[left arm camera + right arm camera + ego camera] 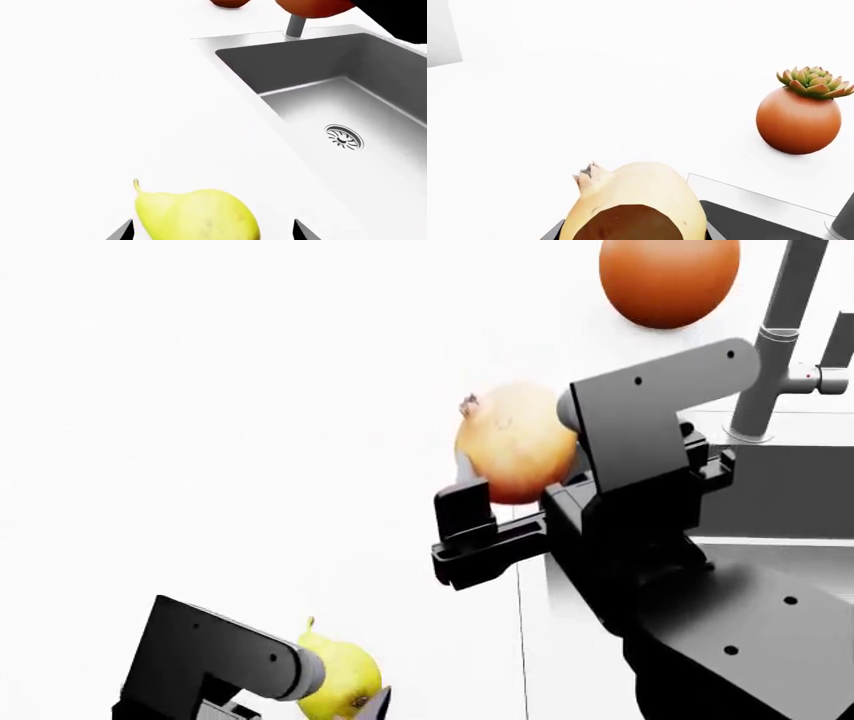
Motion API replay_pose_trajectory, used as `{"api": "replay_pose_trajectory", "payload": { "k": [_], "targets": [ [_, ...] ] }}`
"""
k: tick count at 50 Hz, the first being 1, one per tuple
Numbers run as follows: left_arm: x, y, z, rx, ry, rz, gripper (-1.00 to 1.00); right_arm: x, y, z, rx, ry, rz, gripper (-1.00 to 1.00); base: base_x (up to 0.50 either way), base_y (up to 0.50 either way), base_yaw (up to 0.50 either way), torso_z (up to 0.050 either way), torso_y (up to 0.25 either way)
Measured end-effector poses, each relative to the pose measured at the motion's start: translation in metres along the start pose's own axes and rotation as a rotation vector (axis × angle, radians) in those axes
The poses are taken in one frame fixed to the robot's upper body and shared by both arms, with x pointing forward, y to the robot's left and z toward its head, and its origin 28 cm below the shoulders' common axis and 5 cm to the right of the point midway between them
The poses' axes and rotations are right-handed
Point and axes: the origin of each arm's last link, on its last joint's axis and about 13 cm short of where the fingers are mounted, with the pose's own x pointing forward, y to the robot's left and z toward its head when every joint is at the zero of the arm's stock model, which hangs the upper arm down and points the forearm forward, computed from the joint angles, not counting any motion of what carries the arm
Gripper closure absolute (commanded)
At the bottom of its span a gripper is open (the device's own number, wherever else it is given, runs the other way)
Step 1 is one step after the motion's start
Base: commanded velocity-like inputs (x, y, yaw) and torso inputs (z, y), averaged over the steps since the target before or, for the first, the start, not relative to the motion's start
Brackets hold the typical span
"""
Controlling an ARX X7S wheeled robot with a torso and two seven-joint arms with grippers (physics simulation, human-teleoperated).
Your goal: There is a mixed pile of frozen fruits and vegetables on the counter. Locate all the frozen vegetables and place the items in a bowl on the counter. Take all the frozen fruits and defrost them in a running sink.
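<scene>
Right claw point(514, 502) is clamped on the pomegranate point(518, 442) — one dark finger point(467, 508) shows on the fruit's near-left side in the head view, and the other is hidden behind the fruit and the arm. It's holding the fruit up off the counter point(240, 420), right about over the counter's edge by the sink point(774, 490), with the little crown tip pointing away to the upper left. In the right wrist view the pomegranate point(637, 205) fills the space between the fingers, yellow on top with a reddish patch facing the camera. Left claw point(212, 231) has the pear point(197, 215) sitting between its two fingertips, stem pointing away from the sink, but I honestly can't tell if the tips are touching it or just sitting either side — they look set a bit wide of the fruit. In the head view the pear point(338, 680) is at the lower left, well apart from the pomegranate. Sink basin point(333, 100) is grey steel with the round drain point(344, 137) visible, faucet point(774, 350) upright at its back edge. Beyond that there's a round orange pot point(798, 121) with a green succulent point(814, 81) in it — sitting on the counter near the faucet.
</scene>
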Motion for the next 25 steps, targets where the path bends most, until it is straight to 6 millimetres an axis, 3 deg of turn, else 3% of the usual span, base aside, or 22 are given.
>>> {"api": "replay_pose_trajectory", "payload": {
  "k": [20,21,25],
  "targets": [
    [0.014,0.000,-0.007,-0.001,0.042,-0.016,-1.00,0.000,-0.001,-0.006,0.007,0.012,0.000,1.00,0.00,0.00,0.00,0.001,0.000],
    [0.014,0.000,-0.007,0.000,0.042,-0.017,1.00,0.000,-0.001,-0.006,0.007,0.012,0.000,1.00,0.00,0.00,0.00,0.000,0.000],
    [0.015,0.002,-0.005,0.012,0.031,0.006,1.00,0.000,-0.001,-0.007,0.009,0.013,-0.001,1.00,0.00,0.00,0.00,0.000,0.000]
  ]
}}
